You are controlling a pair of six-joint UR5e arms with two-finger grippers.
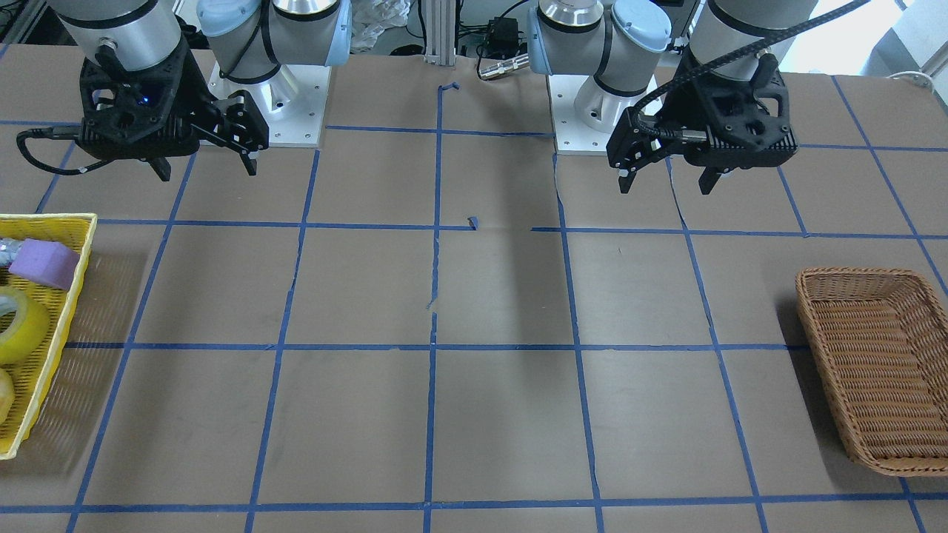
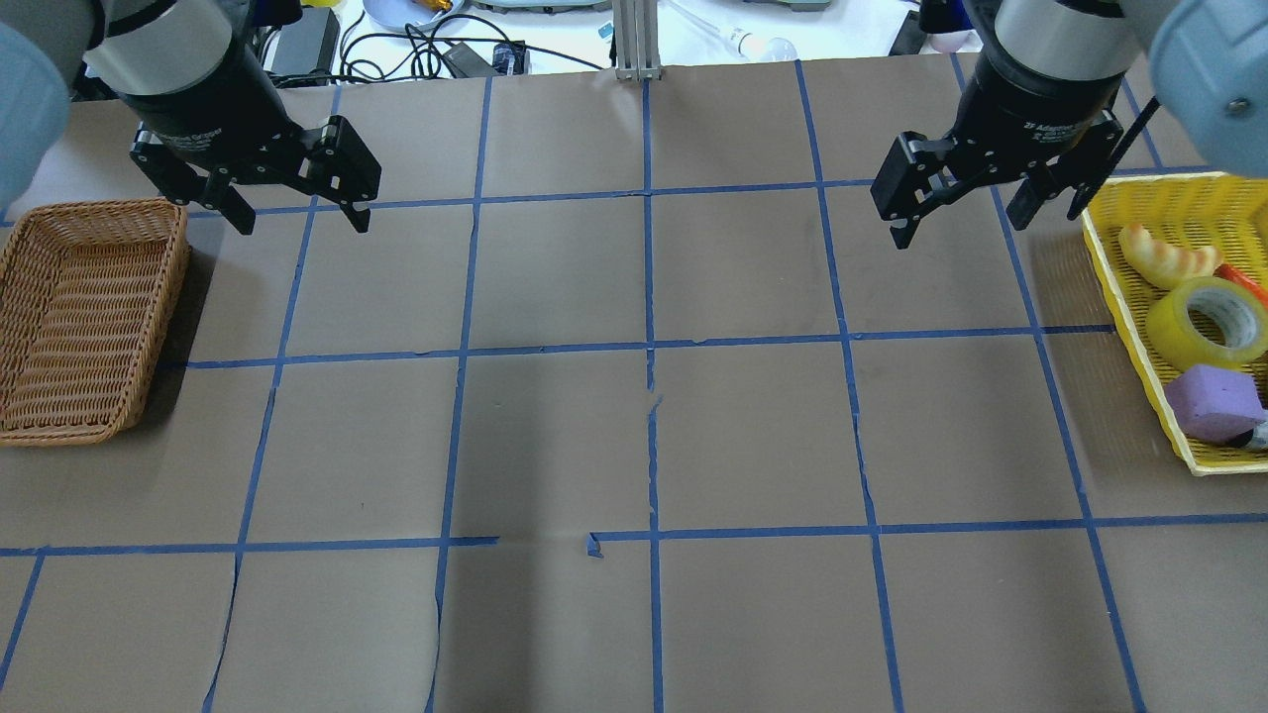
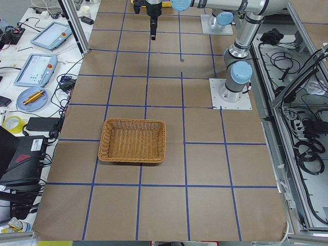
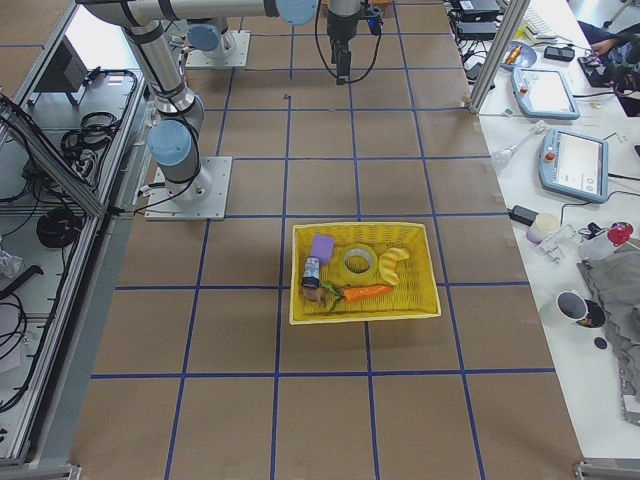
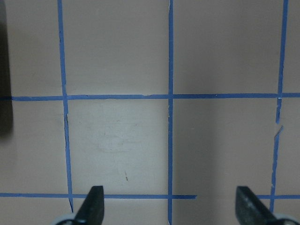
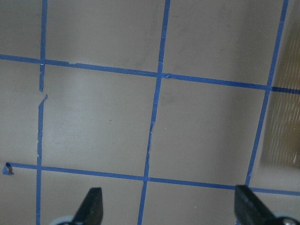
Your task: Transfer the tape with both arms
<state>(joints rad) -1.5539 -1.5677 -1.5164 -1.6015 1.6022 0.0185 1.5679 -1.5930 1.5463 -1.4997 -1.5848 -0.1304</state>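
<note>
The tape (image 2: 1209,322) is a yellow ring with a white core. It lies in a yellow basket (image 2: 1119,297) at the table's right end, and also shows in the front view (image 1: 18,326) and the right side view (image 4: 358,262). My right gripper (image 2: 961,223) hangs open and empty above the table, to the left of the basket and apart from the tape; it also shows in the front view (image 1: 207,170). My left gripper (image 2: 300,220) is open and empty next to a wicker basket (image 2: 84,317). Both wrist views show only bare table between open fingertips (image 5: 93,206) (image 6: 91,206).
The yellow basket also holds a purple sponge block (image 2: 1214,401), a pale curved piece (image 2: 1164,255) and an orange item. The wicker basket (image 1: 874,370) holds nothing. Blue tape lines form a grid on the brown table. Cables and devices lie beyond the table's edges.
</note>
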